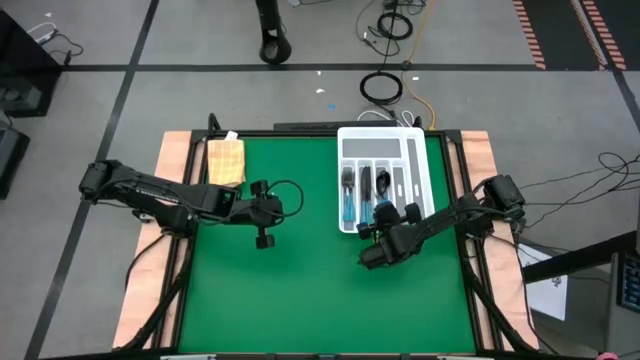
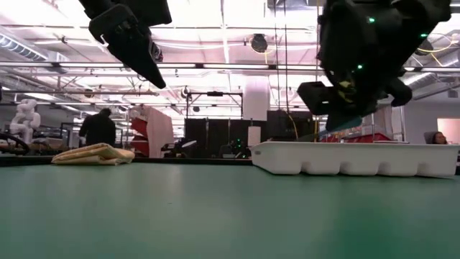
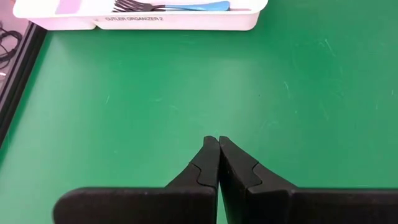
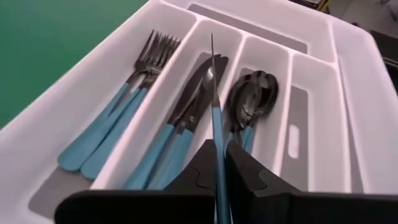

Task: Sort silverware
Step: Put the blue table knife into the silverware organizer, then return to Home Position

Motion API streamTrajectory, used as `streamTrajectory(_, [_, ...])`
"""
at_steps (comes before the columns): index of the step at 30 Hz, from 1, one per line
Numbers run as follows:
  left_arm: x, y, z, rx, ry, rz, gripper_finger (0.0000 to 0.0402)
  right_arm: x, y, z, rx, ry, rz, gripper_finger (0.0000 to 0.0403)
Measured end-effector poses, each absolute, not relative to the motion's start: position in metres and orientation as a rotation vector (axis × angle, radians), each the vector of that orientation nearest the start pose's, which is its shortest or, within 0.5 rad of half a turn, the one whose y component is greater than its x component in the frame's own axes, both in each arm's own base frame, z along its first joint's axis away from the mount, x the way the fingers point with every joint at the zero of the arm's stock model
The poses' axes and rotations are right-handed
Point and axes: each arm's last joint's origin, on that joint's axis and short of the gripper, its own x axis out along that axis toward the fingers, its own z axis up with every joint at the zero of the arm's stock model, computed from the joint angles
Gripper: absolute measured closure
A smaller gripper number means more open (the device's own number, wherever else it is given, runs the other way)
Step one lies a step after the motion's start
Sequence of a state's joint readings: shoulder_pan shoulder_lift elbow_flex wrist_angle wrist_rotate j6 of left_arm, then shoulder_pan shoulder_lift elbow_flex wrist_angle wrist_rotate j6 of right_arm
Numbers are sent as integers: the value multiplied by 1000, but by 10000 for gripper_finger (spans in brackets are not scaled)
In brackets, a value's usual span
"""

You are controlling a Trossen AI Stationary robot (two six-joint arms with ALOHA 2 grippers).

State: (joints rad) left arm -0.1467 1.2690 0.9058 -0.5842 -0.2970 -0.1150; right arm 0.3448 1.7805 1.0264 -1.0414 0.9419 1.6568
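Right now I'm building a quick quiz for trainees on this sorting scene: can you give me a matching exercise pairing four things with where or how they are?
Things:
1. forks
2. spoons
3. knife in the right claw
4. left claw

States:
A. shut on nothing, above bare green mat
B. outermost long compartment of the tray
C. edge-up, pinched between dark fingers over the tray
D. third long compartment, beside the knives

Pairs: 1-B, 2-D, 3-C, 4-A
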Motion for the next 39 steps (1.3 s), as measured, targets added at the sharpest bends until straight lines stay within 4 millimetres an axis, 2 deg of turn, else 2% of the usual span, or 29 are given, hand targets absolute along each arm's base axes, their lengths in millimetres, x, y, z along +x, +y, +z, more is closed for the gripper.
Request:
streamTrajectory(16, [246, -28, 247, 119, 916, 183, 395, 279, 47, 151, 257, 704, -1299, 403])
streamTrajectory(21, [246, -28, 247, 119, 916, 183, 395, 289, 46, 145, 264, 753, -1234, 399])
streamTrajectory(26, [246, -28, 247, 119, 916, 182, 395, 298, 47, 141, 271, 739, -1175, 359])
streamTrajectory(35, [246, -28, 247, 119, 916, 182, 395, 299, 43, 141, 287, 730, -1195, 276])
streamTrajectory(39, [247, -28, 248, 102, 907, 190, 395, 300, 53, 154, 303, 611, -1160, 267])
